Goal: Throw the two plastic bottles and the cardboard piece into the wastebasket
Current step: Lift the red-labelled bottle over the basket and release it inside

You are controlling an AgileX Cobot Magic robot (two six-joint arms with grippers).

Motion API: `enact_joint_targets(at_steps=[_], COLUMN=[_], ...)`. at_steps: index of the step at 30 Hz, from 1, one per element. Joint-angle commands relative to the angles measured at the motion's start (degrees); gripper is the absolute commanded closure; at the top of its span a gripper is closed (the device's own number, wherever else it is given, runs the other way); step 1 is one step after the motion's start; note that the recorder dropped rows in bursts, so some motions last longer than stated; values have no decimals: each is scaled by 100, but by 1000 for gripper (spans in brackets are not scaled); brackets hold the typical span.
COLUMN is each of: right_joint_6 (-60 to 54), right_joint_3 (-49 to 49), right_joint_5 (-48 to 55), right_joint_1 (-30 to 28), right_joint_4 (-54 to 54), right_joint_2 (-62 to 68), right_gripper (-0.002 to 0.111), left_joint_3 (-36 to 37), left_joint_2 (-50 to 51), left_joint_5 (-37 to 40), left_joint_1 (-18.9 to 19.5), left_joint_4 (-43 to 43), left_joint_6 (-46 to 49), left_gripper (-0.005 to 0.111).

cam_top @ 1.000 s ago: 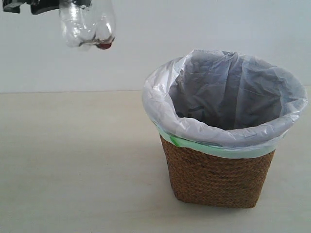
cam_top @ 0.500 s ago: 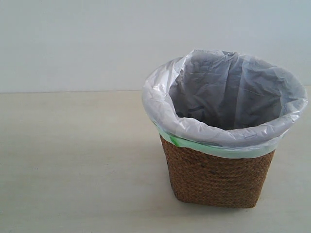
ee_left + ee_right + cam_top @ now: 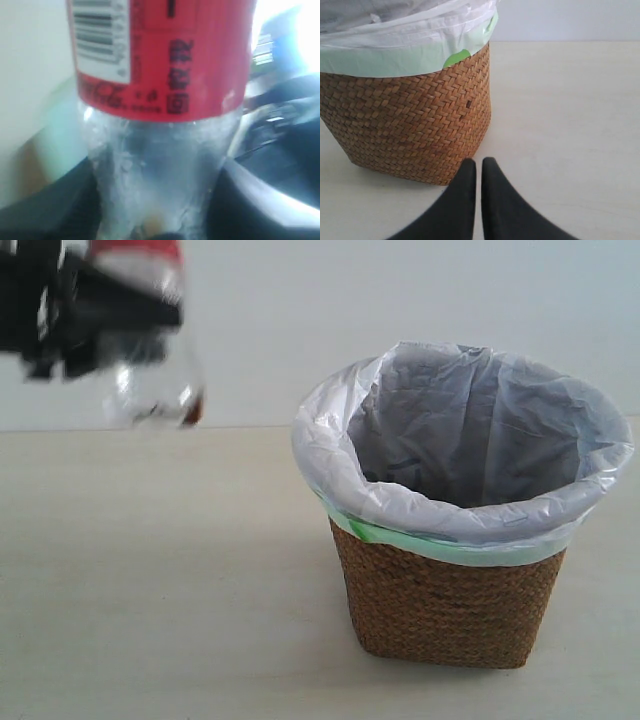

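The clear bottle with the red label (image 3: 150, 350) hangs blurred at the upper left of the exterior view, well left of the wastebasket (image 3: 450, 610). My left gripper (image 3: 80, 320) is shut on it; in the left wrist view the bottle (image 3: 160, 100) fills the frame between the dark fingers (image 3: 260, 195). The brown wicker wastebasket, lined with a white bag with a green edge (image 3: 460, 450), stands on the table at right. My right gripper (image 3: 478, 167) is shut and empty, low beside the basket's wall (image 3: 405, 125). The green-capped bottle and the cardboard piece are out of view.
A pale beige tabletop (image 3: 150, 590) spreads left of and in front of the basket, with a plain white wall (image 3: 300, 300) behind. The table (image 3: 570, 125) also extends beside the basket in the right wrist view.
The bottle hung at the top left a second ago, left the frame half a second ago, and is now back at the upper left, lower, with the gripper in view.
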Motion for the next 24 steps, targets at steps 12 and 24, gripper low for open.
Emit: enact_joint_targets(at_steps=[12,24], right_joint_6=[-6,-6], right_joint_3=[0,0], right_joint_5=[-25,-25], right_joint_1=[-17,-17], right_joint_4=[-34,-34], right_joint_2=[-31,-31], right_gripper=[108,108], left_joint_3=[-2558,-2558], left_joint_2=[492,447], left_joint_5=[-1182,261], left_joint_1=[-1659,-726], left_joint_4=[1720,4946], left_joint_6=[-2121,-3890], left_gripper=[31,31])
